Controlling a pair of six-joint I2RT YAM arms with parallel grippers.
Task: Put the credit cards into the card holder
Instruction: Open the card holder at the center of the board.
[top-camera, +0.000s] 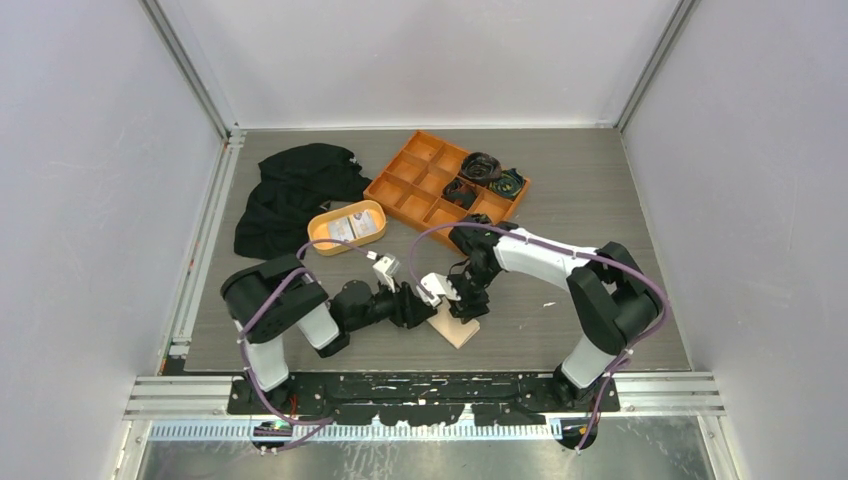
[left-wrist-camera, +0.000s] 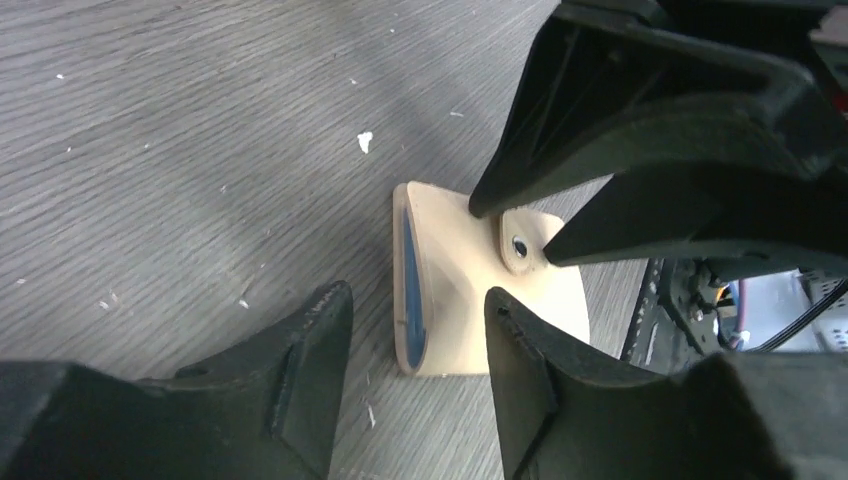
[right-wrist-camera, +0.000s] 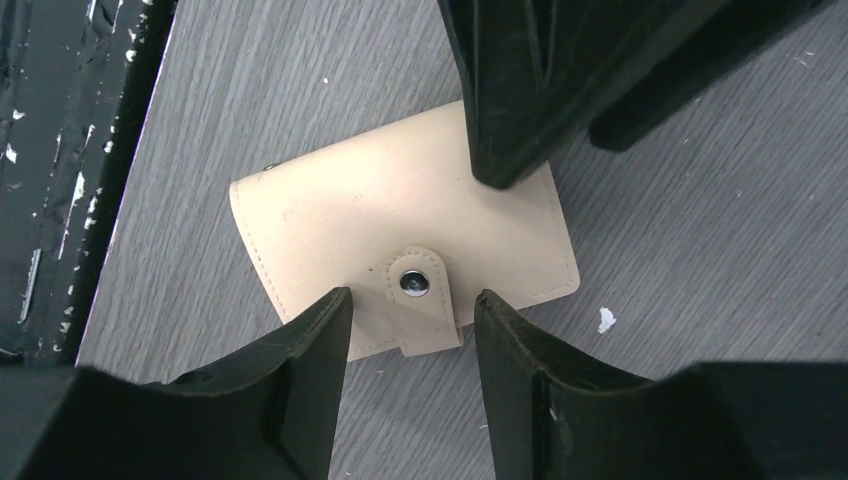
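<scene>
The card holder (top-camera: 455, 327) lay flat on the desk (top-camera: 590, 200) toward 6 o'clock, just ahead of the arm bases. It was folded, with its snap tab (right-wrist-camera: 418, 300) lying over the cover. Both claws hung low over it. The right claw (right-wrist-camera: 410, 296) stood released, its fingers either side of the tab and holding nothing, probably lined up to pull the snap free. The left claw (left-wrist-camera: 415, 297) was likewise parted and empty. It straddled the holder's open edge, likely to pin it down while the flap is lifted. A light blue card (left-wrist-camera: 410, 270) showed inside that edge. More cards (top-camera: 350, 228) waited in the oval dish (top-camera: 313, 228) at 10 o'clock from the holder, so the job looked only partly done.
</scene>
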